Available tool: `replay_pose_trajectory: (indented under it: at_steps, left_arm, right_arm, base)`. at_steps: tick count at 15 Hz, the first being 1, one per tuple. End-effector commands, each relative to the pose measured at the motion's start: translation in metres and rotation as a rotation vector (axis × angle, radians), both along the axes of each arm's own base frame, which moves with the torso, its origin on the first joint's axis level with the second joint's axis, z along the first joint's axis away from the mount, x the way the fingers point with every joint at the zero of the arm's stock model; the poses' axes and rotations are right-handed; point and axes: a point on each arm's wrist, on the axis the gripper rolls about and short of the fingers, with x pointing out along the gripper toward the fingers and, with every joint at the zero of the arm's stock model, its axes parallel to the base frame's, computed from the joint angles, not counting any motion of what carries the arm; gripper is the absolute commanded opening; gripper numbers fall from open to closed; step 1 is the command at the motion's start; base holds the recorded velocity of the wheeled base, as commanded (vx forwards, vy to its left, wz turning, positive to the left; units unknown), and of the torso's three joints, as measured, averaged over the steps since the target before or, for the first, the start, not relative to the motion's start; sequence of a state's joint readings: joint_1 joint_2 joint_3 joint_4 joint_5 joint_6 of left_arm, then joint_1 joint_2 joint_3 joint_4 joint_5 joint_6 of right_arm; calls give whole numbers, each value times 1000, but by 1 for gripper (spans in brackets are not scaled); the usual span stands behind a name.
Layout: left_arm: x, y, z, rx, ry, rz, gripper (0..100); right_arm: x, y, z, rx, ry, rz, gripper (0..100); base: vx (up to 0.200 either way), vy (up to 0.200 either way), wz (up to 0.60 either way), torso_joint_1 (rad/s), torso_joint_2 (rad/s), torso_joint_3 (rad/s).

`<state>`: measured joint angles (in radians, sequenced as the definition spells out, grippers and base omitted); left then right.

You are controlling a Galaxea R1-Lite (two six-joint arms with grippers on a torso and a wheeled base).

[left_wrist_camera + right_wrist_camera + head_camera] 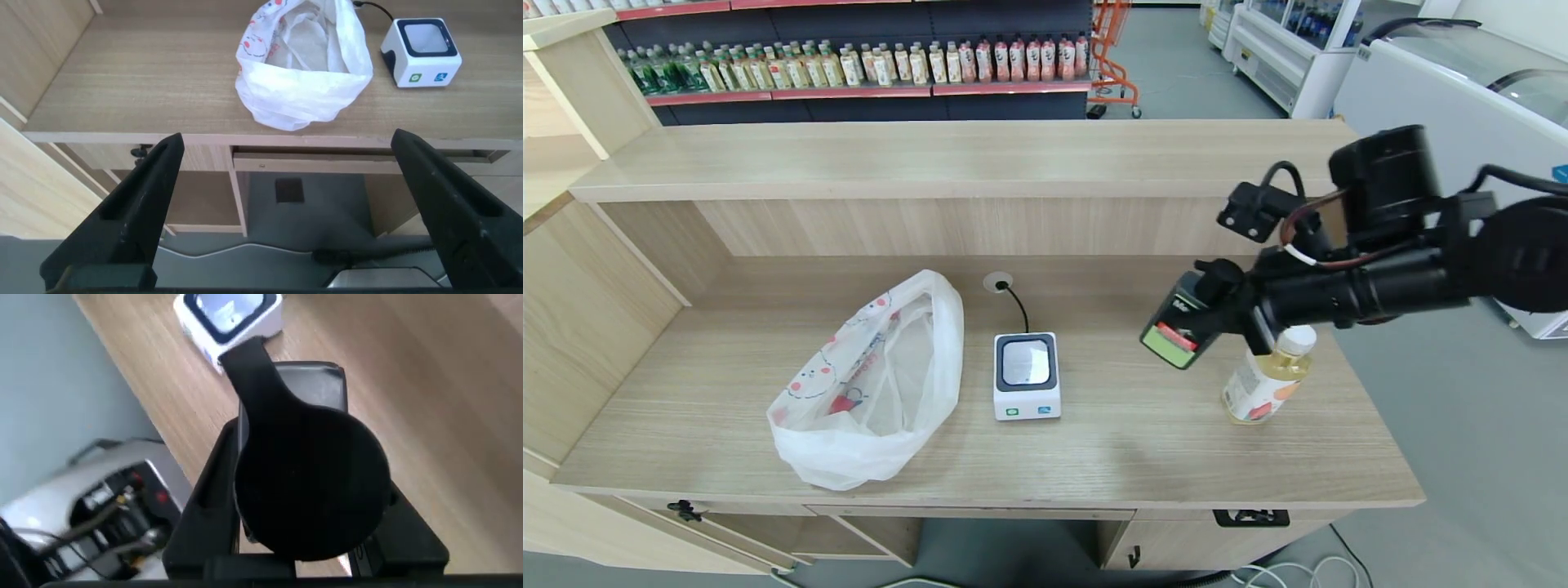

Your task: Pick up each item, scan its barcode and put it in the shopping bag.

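Wooden counter [1143,445], drink shelves [849,91] behind, box [1176,331] gripped

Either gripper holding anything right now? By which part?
The right gripper holds a dark box by its dark end, with the green-and-red end sticking out free. The left gripper is open and empty.

Wooden counter [1135,457], shelf of bottled drinks [849,92], orange cart [1114,45]

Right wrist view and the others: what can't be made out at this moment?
- Box: barcode unseen; the right gripper covers most of it in the right wrist view.
- Bottle: upper part partly behind the right arm, head view.
- Shopping bag: contents unclear through folds.
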<state>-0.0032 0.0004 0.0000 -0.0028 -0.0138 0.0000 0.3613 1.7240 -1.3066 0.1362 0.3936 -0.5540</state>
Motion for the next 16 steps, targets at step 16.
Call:
replay_pose_trajectory:
  at_steps: [16]
  left_arm:
    - [0,0,0,0,-1,0,100]
  right_arm:
    - [-101,3,-93,-612,-1601,1192,0]
  base:
    - [0,0,0,0,0,0]
